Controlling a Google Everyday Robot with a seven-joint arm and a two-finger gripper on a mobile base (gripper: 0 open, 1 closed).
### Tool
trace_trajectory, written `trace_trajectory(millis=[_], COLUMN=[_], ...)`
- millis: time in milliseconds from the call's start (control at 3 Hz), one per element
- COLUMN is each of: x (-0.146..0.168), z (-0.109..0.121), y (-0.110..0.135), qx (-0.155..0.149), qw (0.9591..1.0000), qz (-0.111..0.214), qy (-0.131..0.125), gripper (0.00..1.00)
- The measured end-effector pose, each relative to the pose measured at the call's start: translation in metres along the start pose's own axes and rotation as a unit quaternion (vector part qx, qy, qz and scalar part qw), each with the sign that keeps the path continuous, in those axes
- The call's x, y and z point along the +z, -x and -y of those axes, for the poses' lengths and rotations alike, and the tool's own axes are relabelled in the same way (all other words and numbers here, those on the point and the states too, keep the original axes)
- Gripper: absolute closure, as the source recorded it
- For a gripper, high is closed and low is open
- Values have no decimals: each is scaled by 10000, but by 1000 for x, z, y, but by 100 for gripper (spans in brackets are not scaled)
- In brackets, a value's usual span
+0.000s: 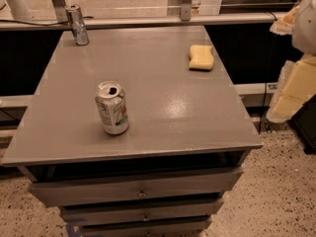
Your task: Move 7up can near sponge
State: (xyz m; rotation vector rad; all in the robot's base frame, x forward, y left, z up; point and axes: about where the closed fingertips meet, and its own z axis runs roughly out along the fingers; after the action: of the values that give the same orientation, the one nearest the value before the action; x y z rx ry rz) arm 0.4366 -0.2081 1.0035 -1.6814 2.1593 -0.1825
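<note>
The 7up can (112,108) stands upright on the grey table top (163,112), left of its middle and toward the front, with its silver top opened. The pale yellow sponge (201,57) lies flat near the table's back right edge. My gripper (282,68) hangs off the table's right side, level with the sponge and well right of it, far from the can. Its cream-yellow pads (295,89) stand apart, open and empty.
A slimmer plain silver can (77,24) stands at the table's back left corner. A rail (148,21) runs behind the table. Drawers (140,191) sit below the front edge. Speckled floor lies at the right.
</note>
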Motion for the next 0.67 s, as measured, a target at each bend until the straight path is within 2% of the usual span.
trace_trajectory(millis=[667], x=[1], z=[-2], y=[3], qx=[20], qw=[10000], qz=[68], qy=[-11], gripper=[0])
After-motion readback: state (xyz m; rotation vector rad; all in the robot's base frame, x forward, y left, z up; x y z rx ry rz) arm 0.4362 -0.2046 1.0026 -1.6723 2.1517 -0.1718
